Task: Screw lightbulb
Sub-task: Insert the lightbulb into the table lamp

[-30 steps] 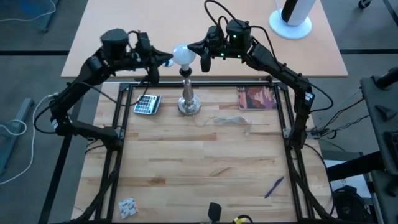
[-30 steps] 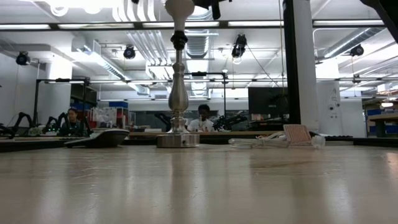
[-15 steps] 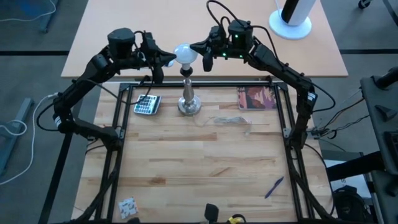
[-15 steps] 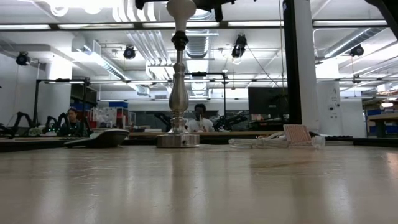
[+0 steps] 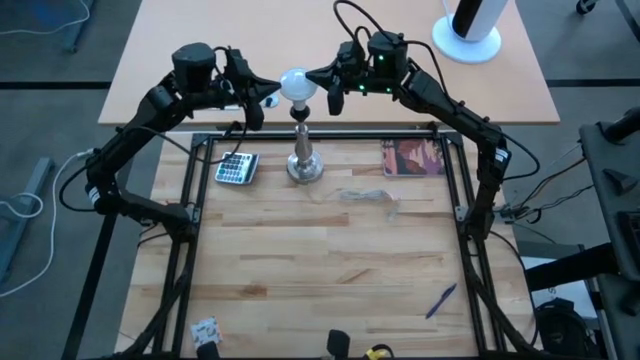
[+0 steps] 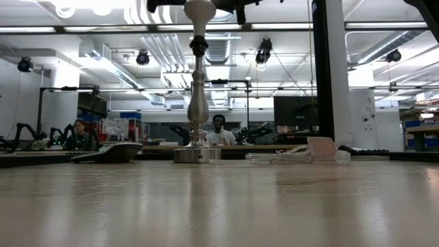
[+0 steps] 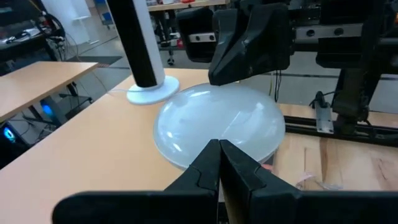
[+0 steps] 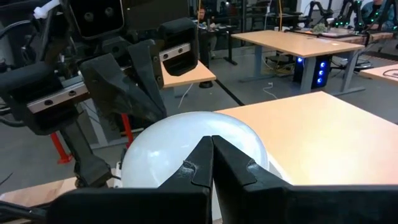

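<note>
Seen from above, the lightbulb (image 5: 294, 86) sits on top of the silver stand (image 5: 302, 160) at the far edge of the wooden table (image 5: 320, 270), with the left gripper (image 5: 265, 98) just beside it on one side and the right gripper (image 5: 327, 90) just beside it on the other. Both grippers have their fingers pressed together and hold nothing. A calculator (image 5: 236, 167) lies near the stand's base, a reddish booklet (image 5: 412, 157) lies further to the right, a clear plastic bag (image 5: 372, 194) is between them, and a blue pen (image 5: 441, 299) lies well apart near the front.

From table height, the stand (image 6: 197, 103) rises upright, and the white bulb (image 6: 199, 8) shows at its top, partly cut by the picture's edge. People sit in the room behind.

From the left wrist, the closed fingers (image 7: 217, 168) point at the frosted bulb (image 7: 217, 124), with the other arm's gripper behind it.

From the right wrist, the shut fingers (image 8: 211, 165) also point at the bulb (image 8: 186, 140), close in front of it; whether they touch cannot be told.
</note>
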